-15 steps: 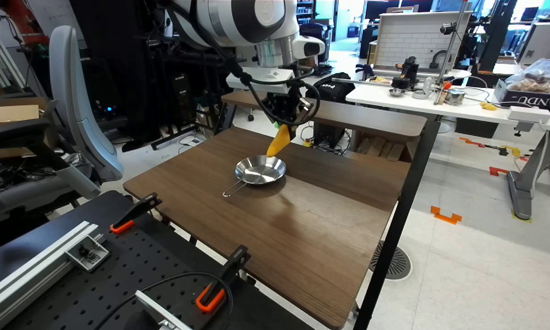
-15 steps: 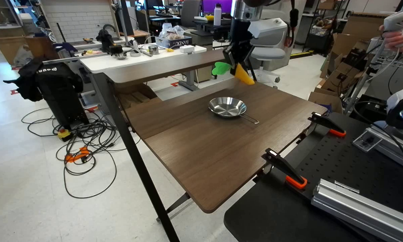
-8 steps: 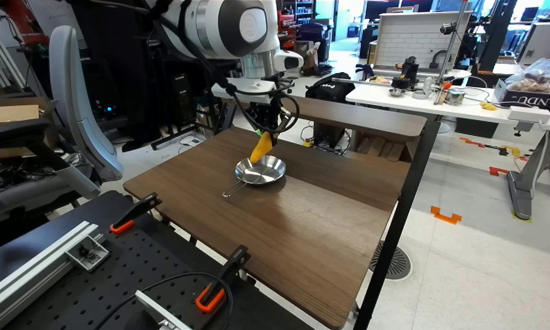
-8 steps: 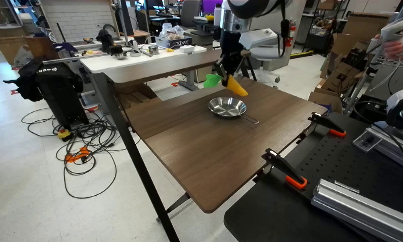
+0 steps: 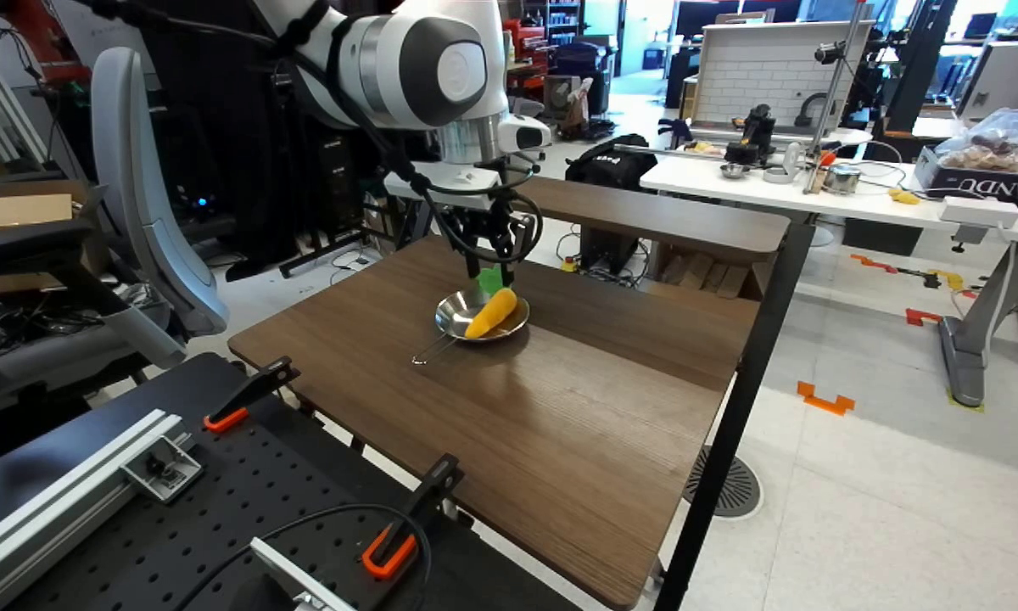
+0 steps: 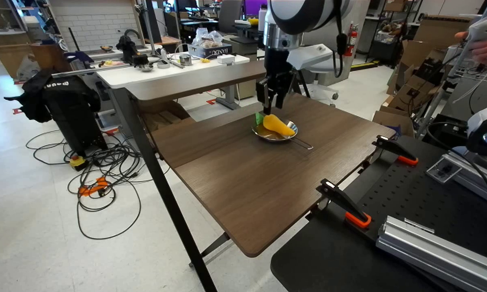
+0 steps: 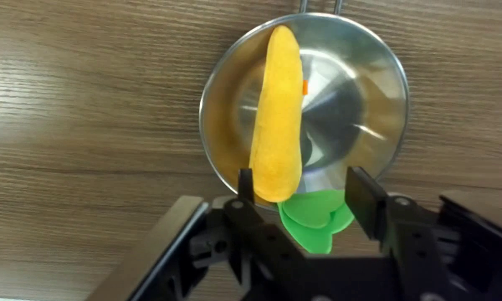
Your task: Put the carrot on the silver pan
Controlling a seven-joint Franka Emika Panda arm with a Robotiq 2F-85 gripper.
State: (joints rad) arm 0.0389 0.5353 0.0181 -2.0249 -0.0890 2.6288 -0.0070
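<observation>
The carrot [image 7: 278, 119] is lying right in the pan [image 7: 343, 113], tip pointing nearly to twelve o'clock in the wrist view, leaves [image 7: 313, 214] poking past the rim at six, where the gripper [image 7: 300, 177] is hovering, jaws spread. The pan is resting on the table [image 7: 108, 125].

The silver pan [image 7: 334, 113] is glossy metal, the carrot [image 7: 278, 117] fuzzy, the tabletop [image 6: 263, 174] wood-grained.
</observation>
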